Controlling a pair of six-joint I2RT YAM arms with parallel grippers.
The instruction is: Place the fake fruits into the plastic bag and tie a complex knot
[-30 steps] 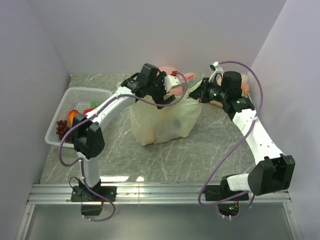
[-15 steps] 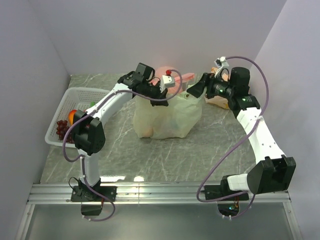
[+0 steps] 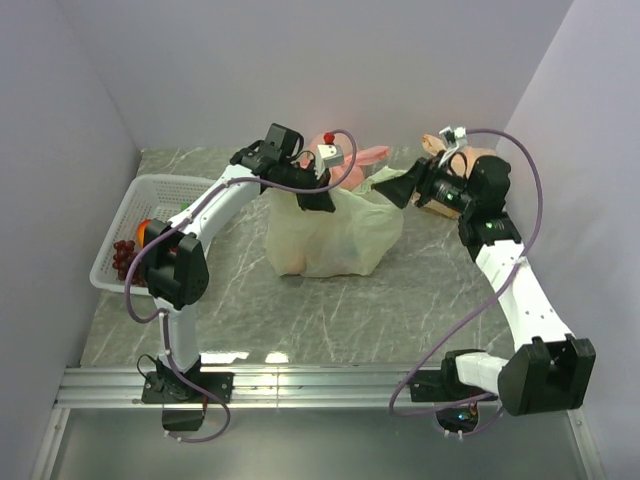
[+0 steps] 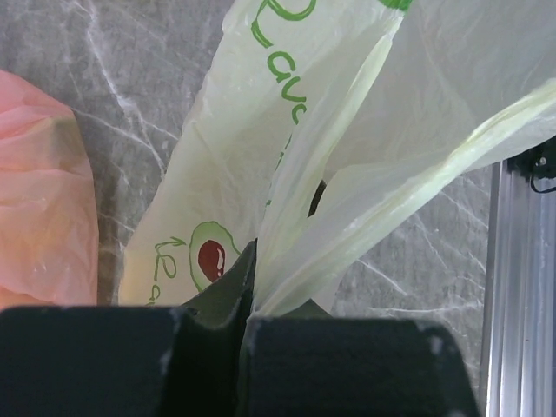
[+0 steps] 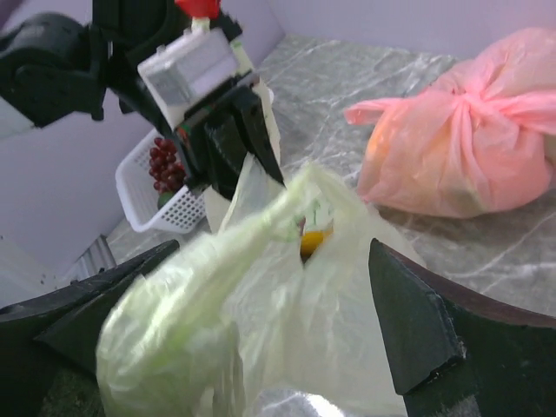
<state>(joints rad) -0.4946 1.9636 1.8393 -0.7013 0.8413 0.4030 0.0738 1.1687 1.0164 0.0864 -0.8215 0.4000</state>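
**Top view.** One thin, translucent pale-green plastic bag stands mid-table on the grey marble-pattern tabletop, between my two arms. Behind it lies one pink knotted plastic bag. One orange-tan bag sits by my right wrist, mostly hidden. One white perforated plastic basket at the far left holds one dark grape bunch and one orange fruit. Any other pieces in it are too small to count. My left gripper is at the green bag's upper left edge and my right gripper at its upper right.

**Left wrist view.** My left jaws are fully closed, pinching a fold of the green bag's film, which fans out from the pinch. The pink bag lies just beside it.

**Right wrist view.** My right jaws stand wide apart and grip nothing. The bag's bunched top lies between them. It possibly brushes a finger, but blur prevents confirmation. One yellow fruit shows through the gap in the bag's mouth.
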